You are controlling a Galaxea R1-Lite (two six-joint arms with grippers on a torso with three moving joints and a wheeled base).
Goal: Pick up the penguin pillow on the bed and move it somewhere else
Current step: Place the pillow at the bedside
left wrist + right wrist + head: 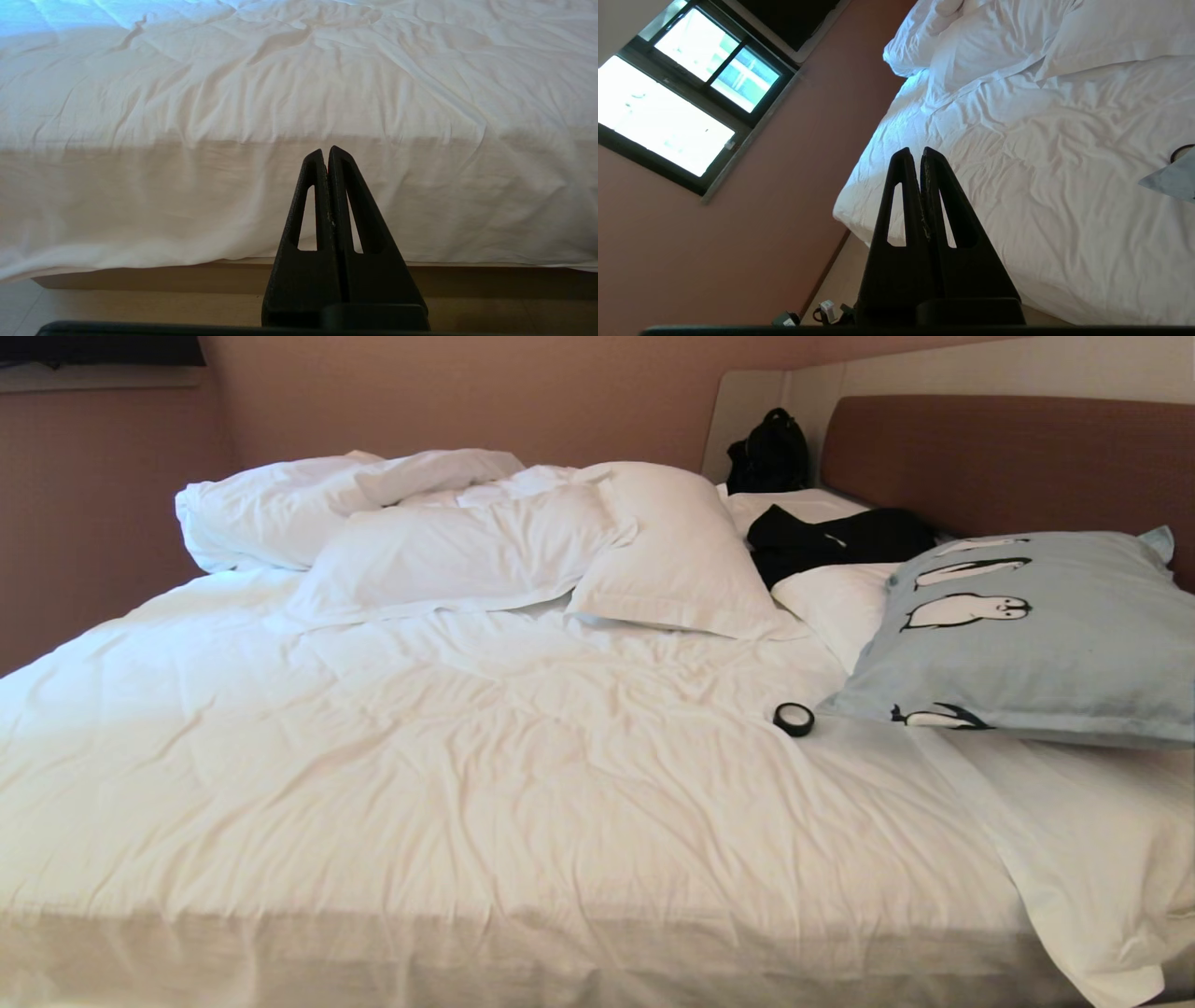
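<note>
The pale blue penguin pillow (1036, 635) lies at the right of the bed (485, 784), propped against a white pillow near the brown headboard (1008, 457), penguin prints facing up. One of its corners shows in the right wrist view (1174, 179). Neither arm appears in the head view. My right gripper (914, 153) is shut and empty, held in the air off the bed's side, well short of the pillow. My left gripper (325, 151) is shut and empty too, low in front of the bed's hanging sheet.
A black roll of tape (794, 719) lies just beside the penguin pillow's corner. White pillows and bunched duvet (448, 541) fill the far side. Dark clothing (831, 541) and a black bag (770, 453) sit by the headboard. A window (677, 93) and chargers on the floor (822, 312) are nearby.
</note>
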